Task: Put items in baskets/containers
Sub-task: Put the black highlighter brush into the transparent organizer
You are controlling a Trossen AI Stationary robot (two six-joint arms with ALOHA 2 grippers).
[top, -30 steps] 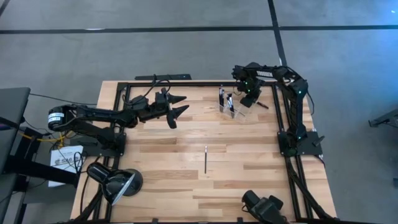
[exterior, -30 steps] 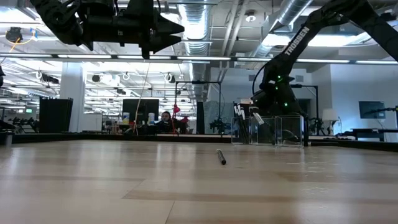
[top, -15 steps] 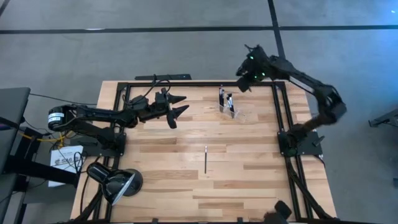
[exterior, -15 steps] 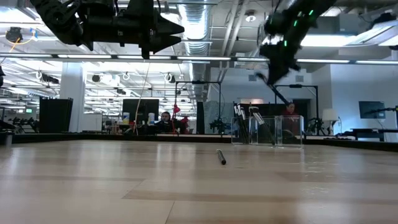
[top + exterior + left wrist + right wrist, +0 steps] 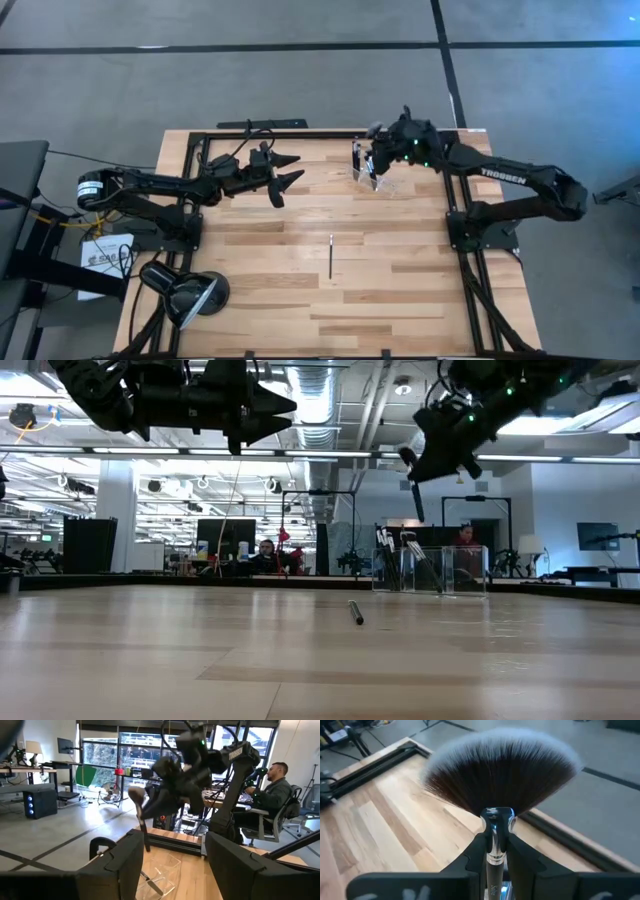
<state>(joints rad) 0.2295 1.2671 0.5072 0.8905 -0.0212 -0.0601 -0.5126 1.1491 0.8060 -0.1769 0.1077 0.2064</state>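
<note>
Right gripper (image 5: pixel 381 152) clamps the fan brush (image 5: pixel 496 780) by its handle, above the clear holder (image 5: pixel 378 172) near the table's far edge, where several brushes (image 5: pixel 357 155) stand. Left gripper (image 5: pixel 288 168) hangs half open, empty. One thin brush (image 5: pixel 331 256) lies mid-table.

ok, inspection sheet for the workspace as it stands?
Surface: wooden table, black frame around it.
Job's things: fan brush held above the clear holder, which has brushes in it; one thin brush lies mid-table.
Clutter: black lamp at the near left corner.
Grippers: right gripper shut on the fan brush; left gripper open, empty, raised.
Cables: along the left arm's base.
Surroundings: seated person behind the table.
</note>
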